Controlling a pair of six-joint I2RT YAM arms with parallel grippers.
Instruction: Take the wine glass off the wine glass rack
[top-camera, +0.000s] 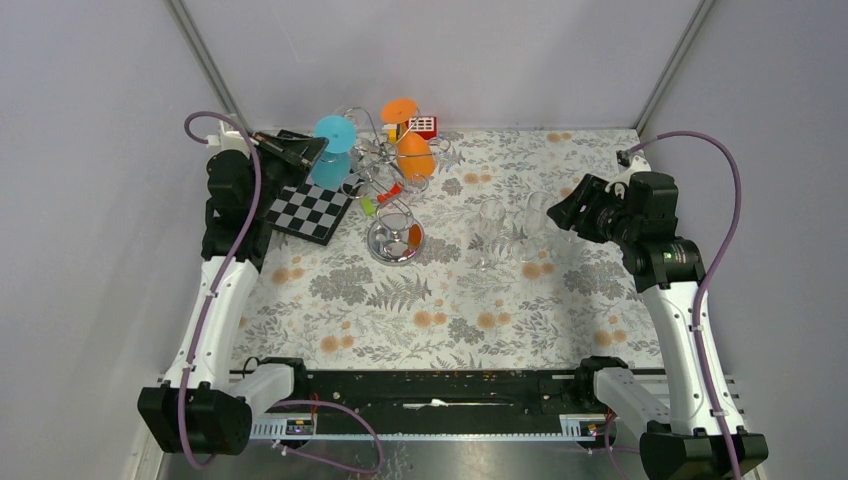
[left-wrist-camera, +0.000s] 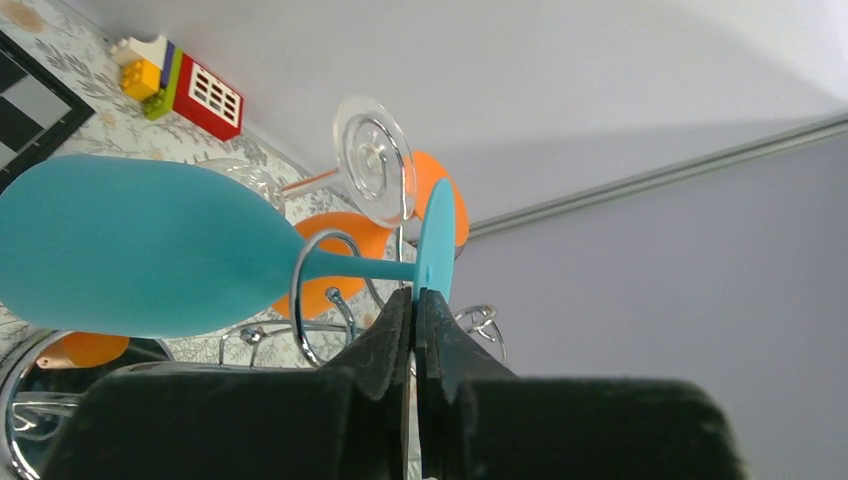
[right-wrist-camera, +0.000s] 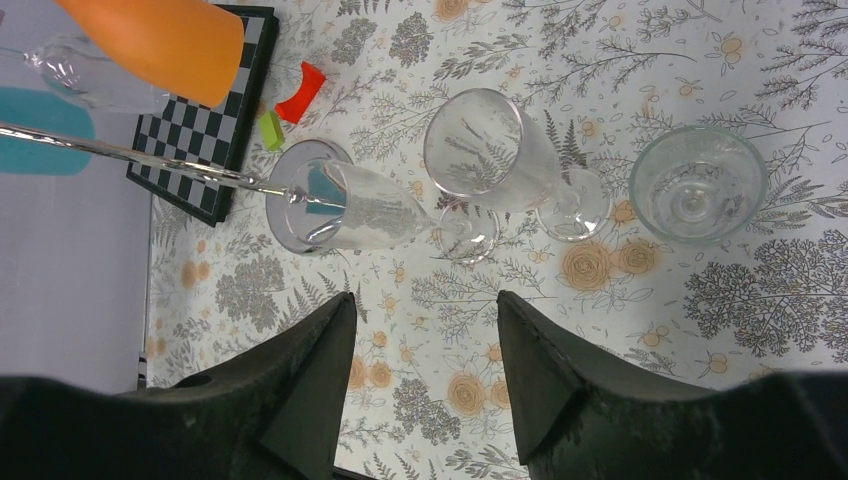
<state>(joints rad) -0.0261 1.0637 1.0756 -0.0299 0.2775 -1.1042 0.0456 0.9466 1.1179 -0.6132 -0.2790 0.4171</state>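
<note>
teal wine glass (left-wrist-camera: 130, 250) | orange glass (top-camera: 414, 160) | chessboard (top-camera: 312, 212) — black-white checks

Robot lab test cell, not a home. Plain grey panel walls (top-camera: 450, 60) on aluminium frame posts (top-camera: 205, 60). The left arm (top-camera: 215, 300) and right arm (top-camera: 680, 320) are bolted to a black rail (top-camera: 440, 390), with a purple cable (top-camera: 255, 190) looped loose. Floral tablecloth (top-camera: 450, 300) with staged props: chessboard (top-camera: 312, 212), toy bricks (top-camera: 422, 126).

We see a black-and-white chessboard (top-camera: 312, 212) lying on the floral tablecloth (top-camera: 520, 310). Just right of it lie 1 green block (top-camera: 368, 206) and 1 red block (top-camera: 397, 188). Behind it and to the right stands a red-and-white toy brick house (top-camera: 422, 126). Clear glasses (top-camera: 492, 222) stand well to its right.
</note>
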